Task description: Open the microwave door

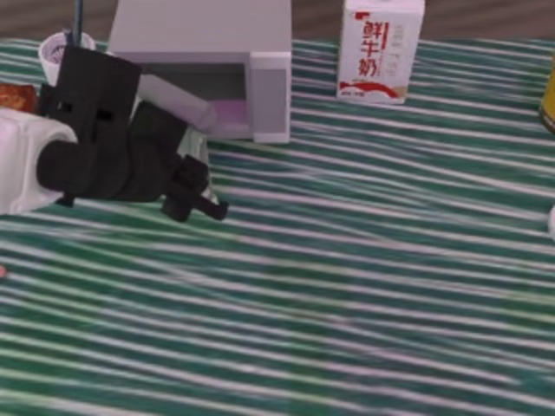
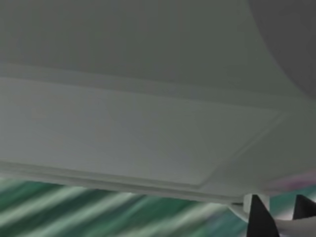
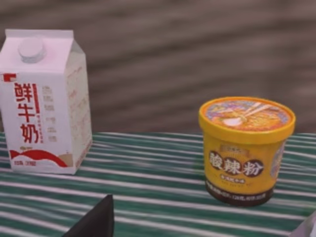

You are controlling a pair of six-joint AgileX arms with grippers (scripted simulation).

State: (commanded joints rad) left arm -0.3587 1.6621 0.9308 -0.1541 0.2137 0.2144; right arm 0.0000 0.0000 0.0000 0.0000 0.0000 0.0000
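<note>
Microwave [image 1: 204, 35]: smooth light-grey box at upper left of the top view, cavity exposed, matte pale purple floor visible inside. Microwave door [image 1: 178, 100]: flat grey panel swung outward at an angle from the cavity's left side, running diagonally toward frame centre. In the left wrist view the door [image 2: 138, 133] fills most of the frame as a smooth panel with a recessed, round-cornered rectangle.

Left gripper [image 1: 195, 201]: black, angular, at left of the top view, just below the door's free end. Two dark finger tips [image 2: 256, 217] show at lower right of the wrist view with a gap between them, a pale bar in that gap; whether they clamp it, cannot tell.

Right arm: only a dark sliver in its wrist view; finger state cannot tell.

Tablecloth [image 1: 364, 286]: green and white striped. Milk carton [image 1: 380, 48]: white, gabled, red characters, upper right. Noodle cup [image 3: 245, 148]: yellow, tapered, printed lid.
</note>
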